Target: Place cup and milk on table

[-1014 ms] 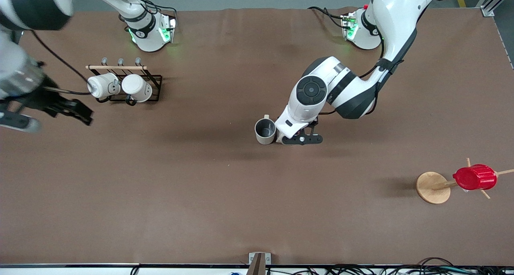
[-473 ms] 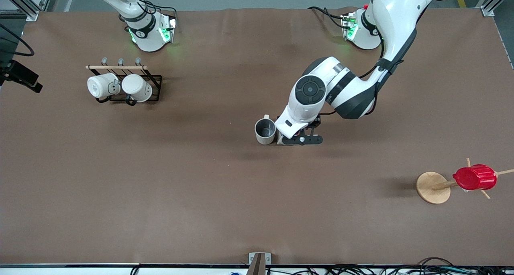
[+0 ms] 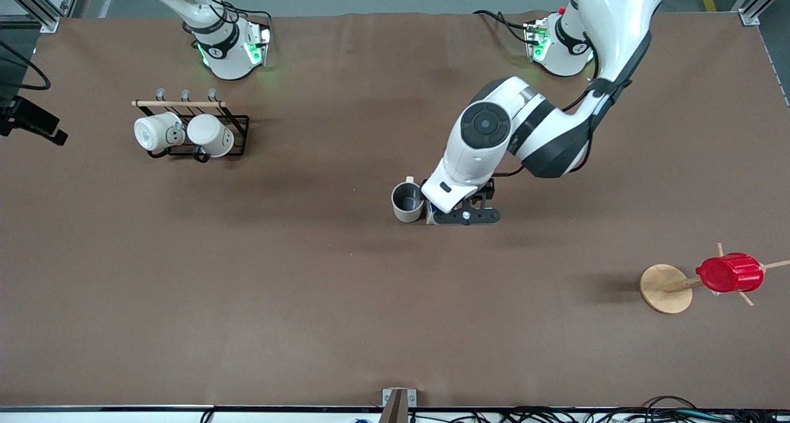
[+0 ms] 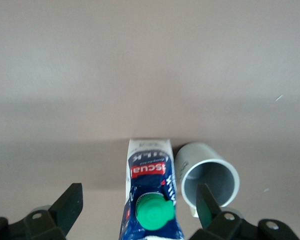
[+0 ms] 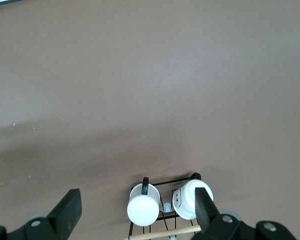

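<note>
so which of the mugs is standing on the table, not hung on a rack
The cream-beige cup with the dark grey inside, upright beside the milk. The two whiter mugs hang on the black rack.

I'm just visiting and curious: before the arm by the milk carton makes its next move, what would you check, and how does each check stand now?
1. Milk upright on table: ok.
2. Cup upright beside milk: ok.
3. Left pincer open, fingers clear of carton: ok.
4. Gap between milk and cup: cannot tell, very close.
5. Right pincer open, high above the mug rack: ok.
</note>
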`<act>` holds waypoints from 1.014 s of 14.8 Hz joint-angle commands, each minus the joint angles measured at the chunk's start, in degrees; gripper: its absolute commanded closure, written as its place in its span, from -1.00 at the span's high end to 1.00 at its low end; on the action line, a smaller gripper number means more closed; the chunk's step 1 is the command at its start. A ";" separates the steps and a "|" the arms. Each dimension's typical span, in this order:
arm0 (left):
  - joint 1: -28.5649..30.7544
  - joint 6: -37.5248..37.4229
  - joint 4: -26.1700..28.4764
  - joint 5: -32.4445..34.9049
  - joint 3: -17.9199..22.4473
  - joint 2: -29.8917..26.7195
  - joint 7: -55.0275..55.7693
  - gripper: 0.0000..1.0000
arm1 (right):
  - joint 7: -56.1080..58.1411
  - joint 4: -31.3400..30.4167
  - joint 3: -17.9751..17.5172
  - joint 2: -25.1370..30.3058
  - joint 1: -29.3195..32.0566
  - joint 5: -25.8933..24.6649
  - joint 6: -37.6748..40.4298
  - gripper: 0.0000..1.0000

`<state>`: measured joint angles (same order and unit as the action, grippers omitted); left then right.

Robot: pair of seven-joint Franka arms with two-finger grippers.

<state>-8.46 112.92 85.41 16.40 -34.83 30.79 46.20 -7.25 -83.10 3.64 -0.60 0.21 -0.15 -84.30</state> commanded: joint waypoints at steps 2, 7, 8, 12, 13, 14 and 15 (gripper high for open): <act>0.11 -2.36 0.20 -7.84 7.55 -7.92 -3.80 1.00 | 1.01 0.13 -1.09 0.07 1.02 0.77 0.45 1.00; 0.11 -2.88 8.35 -18.23 21.71 -20.83 -22.07 1.00 | 2.41 0.40 -0.91 0.07 0.24 0.41 0.45 1.00; 0.11 -3.06 10.46 -20.69 24.96 -23.55 -27.07 1.00 | 2.50 0.40 -0.83 0.07 0.06 0.41 0.45 1.00; 0.37 -8.22 12.41 -23.96 34.72 -29.11 -39.50 1.00 | 2.50 0.40 -0.82 0.07 0.23 0.50 0.54 1.00; 0.55 -8.85 12.41 -23.44 36.74 -29.99 -40.47 1.00 | 2.50 0.40 -0.82 0.07 0.23 0.50 0.54 1.00; 0.55 -9.12 12.33 -23.35 38.68 -30.61 -41.44 1.00 | 2.50 0.40 -0.82 0.07 0.23 0.50 0.54 1.00; 0.55 -9.64 12.15 -23.35 40.00 -31.40 -42.67 1.00 | 2.50 0.40 -0.82 0.07 0.32 0.50 0.54 1.00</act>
<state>-7.43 104.00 96.21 -6.47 2.89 1.71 5.53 -5.32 -83.07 2.97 -0.60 0.12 -0.15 -84.24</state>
